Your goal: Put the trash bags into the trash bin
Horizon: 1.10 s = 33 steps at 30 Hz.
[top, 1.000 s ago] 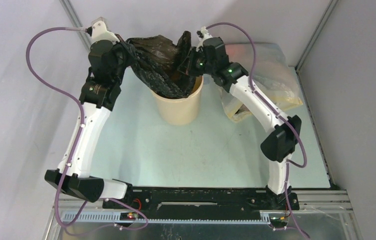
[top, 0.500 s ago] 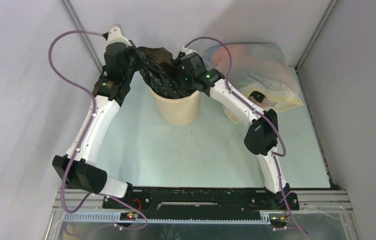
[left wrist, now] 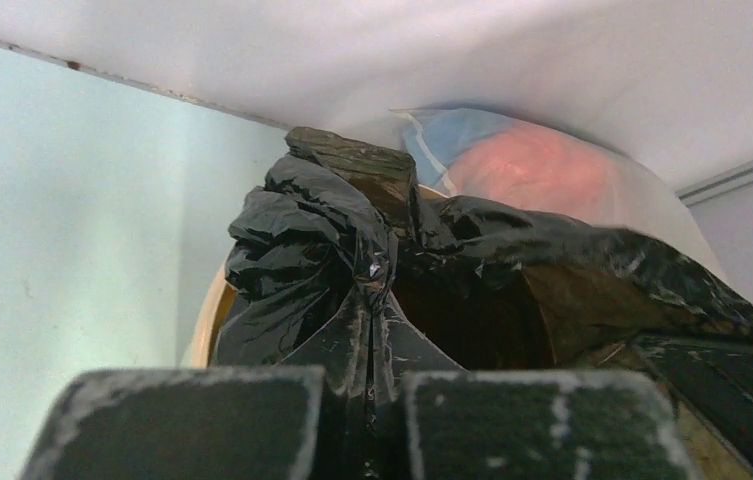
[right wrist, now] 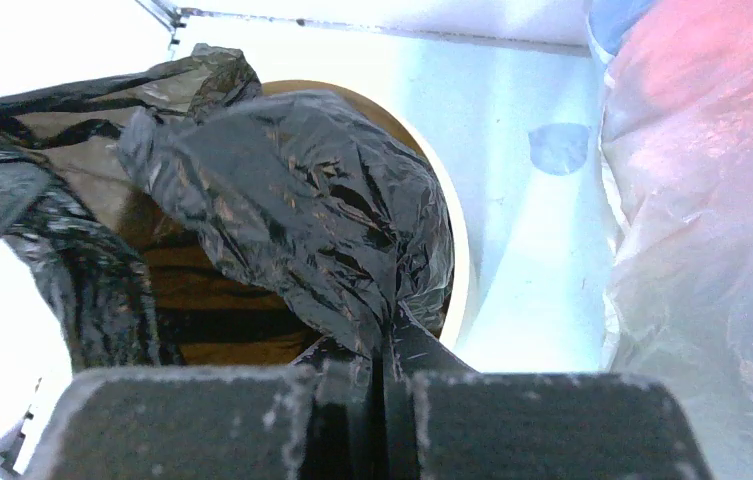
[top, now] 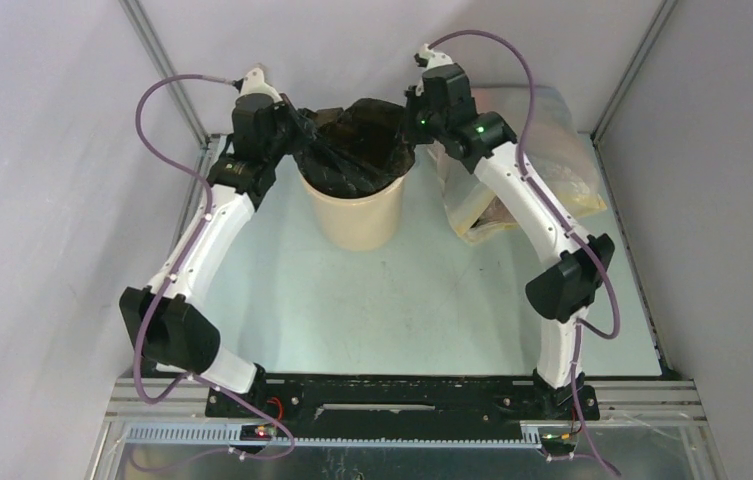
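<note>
left gripper: clenched on trash bag edge, 9 o'clock of trash bin
right gripper: clenched on trash bag edge, 3 o'clock
trash bag: spread across trash bin mouth

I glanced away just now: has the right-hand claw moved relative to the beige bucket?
Yes. The right gripper, shut on the black trash bag, swung from over the mouth of the trash bin outward to its right rim.

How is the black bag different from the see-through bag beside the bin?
The black bag is opaque and glossy; the see-through bag shows pinkish contents. The black bag drapes into the trash bin, pinched by the left gripper and right gripper; the see-through bag lies on the table. Both are crinkly plastic.
</note>
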Motion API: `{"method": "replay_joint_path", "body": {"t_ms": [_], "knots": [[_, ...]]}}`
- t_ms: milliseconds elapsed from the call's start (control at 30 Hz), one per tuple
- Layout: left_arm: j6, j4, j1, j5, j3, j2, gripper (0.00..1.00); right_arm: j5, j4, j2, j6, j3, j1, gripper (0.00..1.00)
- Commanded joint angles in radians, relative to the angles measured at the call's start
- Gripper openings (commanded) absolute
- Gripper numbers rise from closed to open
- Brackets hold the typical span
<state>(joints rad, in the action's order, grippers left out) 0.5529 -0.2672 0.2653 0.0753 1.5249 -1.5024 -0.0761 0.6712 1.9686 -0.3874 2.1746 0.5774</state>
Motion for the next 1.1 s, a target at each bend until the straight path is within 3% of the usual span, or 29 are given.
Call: {"method": "replay_joint_path", "body": {"t_ms": [0,333,667,1067], "knots": [[0.023,0.045,0.010,-0.019,-0.018,0.017,0.00,0.080,0.006,-0.036,0.019,-0.033,-0.004,0.00],[-0.009,0.047,0.008,0.068,-0.124,0.190,0.00,0.170,-0.054,-0.148,0.000,-0.196,-0.048,0.24],[0.091,0.090,0.008,0.011,-0.267,0.310,0.00,0.186,-0.108,-0.281,0.013,-0.375,-0.059,0.38],[0.059,0.064,0.006,0.084,-0.387,0.465,0.00,0.217,-0.154,-0.385,0.010,-0.525,-0.071,0.37]]}}
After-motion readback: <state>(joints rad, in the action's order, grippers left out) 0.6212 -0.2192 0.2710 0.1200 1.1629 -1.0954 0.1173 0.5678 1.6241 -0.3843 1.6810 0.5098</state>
